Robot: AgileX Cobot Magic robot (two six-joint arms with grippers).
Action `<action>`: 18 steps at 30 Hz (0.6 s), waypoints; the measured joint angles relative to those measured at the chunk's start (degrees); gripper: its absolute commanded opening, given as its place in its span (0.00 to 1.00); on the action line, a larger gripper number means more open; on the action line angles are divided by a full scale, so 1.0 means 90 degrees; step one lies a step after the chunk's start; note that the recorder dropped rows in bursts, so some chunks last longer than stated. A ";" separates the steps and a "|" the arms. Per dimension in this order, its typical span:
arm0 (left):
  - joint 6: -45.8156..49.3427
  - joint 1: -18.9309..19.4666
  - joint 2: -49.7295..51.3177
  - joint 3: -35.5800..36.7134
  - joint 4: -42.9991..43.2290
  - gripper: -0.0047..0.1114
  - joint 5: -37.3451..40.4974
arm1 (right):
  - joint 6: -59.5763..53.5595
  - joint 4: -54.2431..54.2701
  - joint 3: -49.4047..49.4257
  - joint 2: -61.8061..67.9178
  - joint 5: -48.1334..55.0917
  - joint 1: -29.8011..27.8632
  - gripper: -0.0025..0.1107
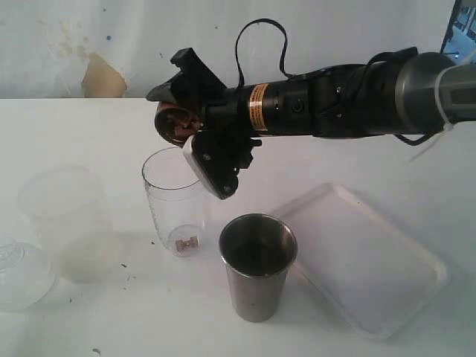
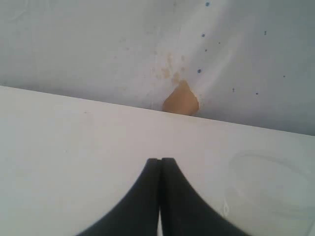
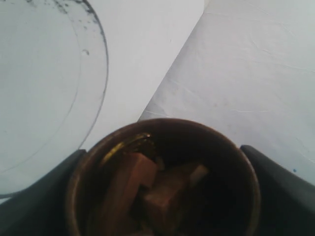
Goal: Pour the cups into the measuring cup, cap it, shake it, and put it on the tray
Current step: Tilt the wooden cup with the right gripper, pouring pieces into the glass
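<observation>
The right gripper is clamping the tilted wooden cup above the measuring cup; the left gripper is sitting pressed together.

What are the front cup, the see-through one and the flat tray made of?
The front cup looks like brushed steel: grey, dull sheen. The see-through cup seems clear plastic: its contents show through. The tray is probably matte white plastic.

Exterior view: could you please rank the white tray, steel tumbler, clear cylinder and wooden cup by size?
Flat white rectangular tray
Brushed-steel tumbler and clear plastic cylinder: alike, tumbler nearer, so unranked
Brown wooden cup, partly hidden
</observation>
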 measured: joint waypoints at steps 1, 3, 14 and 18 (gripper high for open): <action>0.0000 0.0000 0.0000 0.0000 0.0000 0.04 0.0000 | -0.0047 0.0000 0.0000 0.0000 0.0000 0.0000 0.02; 0.0000 0.0000 0.0000 0.0000 0.0000 0.04 0.0000 | -0.0098 0.0000 0.0000 0.0000 0.0000 0.0000 0.02; 0.0000 0.0000 0.0000 0.0000 0.0000 0.04 0.0000 | -0.0533 -0.0035 0.0000 0.0000 -0.0013 0.0053 0.02; 0.0000 0.0000 0.0000 0.0000 0.0000 0.04 0.0000 | -0.0719 -0.0048 0.0000 0.0000 0.0000 0.0053 0.02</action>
